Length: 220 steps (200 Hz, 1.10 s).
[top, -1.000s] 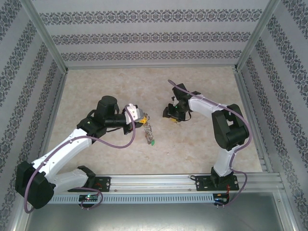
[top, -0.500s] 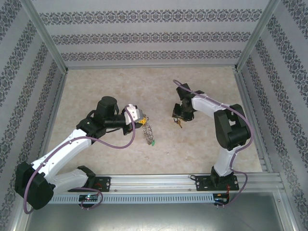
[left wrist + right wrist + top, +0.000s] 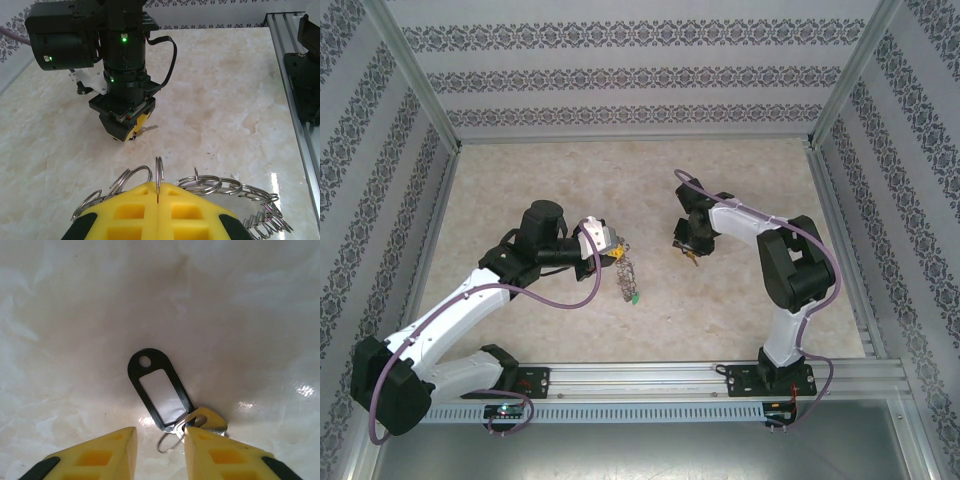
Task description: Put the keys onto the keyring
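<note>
- While the pale marble-patterned table (image 3: 740, 320) fills the enclosure floor, both arms reach over its middle from the 6 o'clock edge.
- The left arm (image 3: 450, 310) stretches from the 7 o'clock corner toward the centre, and the right arm (image 3: 790, 270) bends in from 4 o'clock.
- The left gripper (image 3: 610, 243) is at about 9 o'clock from the table centre. Its yellow jaws are pressed together and clamp one wire loop of the keyring (image 3: 628, 270).
- The keyring is a bunch of many silver wire loops. It hangs toward 6 o'clock from that gripper, with a small green tag (image 3: 635, 296) at its low end.
- The right gripper (image 3: 688, 243) is at 3 o'clock from the centre and points down at the table. Its yellow fingers (image 3: 105, 452) stand apart.
- In the right wrist view, a black plastic tag (image 3: 159, 390) with a pale window lies flat on the table and points to 11 o'clock from the fingers.
- The key (image 3: 209, 420), a brass-coloured piece, lies at the tag's 5 o'clock end and is partly hidden by one finger.
- A small wire ring (image 3: 166, 444) sits in the gap between the two fingers.
</note>
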{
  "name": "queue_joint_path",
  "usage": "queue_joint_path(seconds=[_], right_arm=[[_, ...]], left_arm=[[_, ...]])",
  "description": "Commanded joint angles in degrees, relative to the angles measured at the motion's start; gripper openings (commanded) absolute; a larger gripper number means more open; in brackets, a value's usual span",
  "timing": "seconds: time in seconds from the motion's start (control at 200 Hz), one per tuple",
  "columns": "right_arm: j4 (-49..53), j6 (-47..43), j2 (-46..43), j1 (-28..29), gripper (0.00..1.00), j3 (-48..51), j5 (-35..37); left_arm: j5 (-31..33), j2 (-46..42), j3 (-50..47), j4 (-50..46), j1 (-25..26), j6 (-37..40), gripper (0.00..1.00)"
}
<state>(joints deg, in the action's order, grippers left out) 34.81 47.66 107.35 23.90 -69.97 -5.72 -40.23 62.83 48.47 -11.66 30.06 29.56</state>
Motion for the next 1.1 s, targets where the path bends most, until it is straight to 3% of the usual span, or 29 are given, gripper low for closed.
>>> queue_joint_path(seconds=[0.0,0.255,0.849,0.919,1.094], right_arm=[[-0.3,1.9,1.7,0.4,0.29,0.7,1.7],[0.2,1.4,1.8,0.6,0.22,0.1,2.2],[0.8,1.0,-0.8,1.3,0.19,1.7,3.4],[1.0,0.9,-1.3,1.4,0.12,1.8,4.1],[1.6,0.2,-1.9,1.4,0.15,1.5,4.1]], left_arm=[[-1.0,-0.9,-0.5,0.1,0.8,0.3,0.0],[-0.6,-1.3,-0.7,-0.6,0.8,0.7,0.0],[-1.2,-0.5,-0.4,-0.7,0.8,0.6,0.0],[-1.1,-0.6,-0.5,-0.6,0.8,0.5,0.0],[-1.1,-0.6,-0.6,-0.6,0.8,0.4,0.0]])
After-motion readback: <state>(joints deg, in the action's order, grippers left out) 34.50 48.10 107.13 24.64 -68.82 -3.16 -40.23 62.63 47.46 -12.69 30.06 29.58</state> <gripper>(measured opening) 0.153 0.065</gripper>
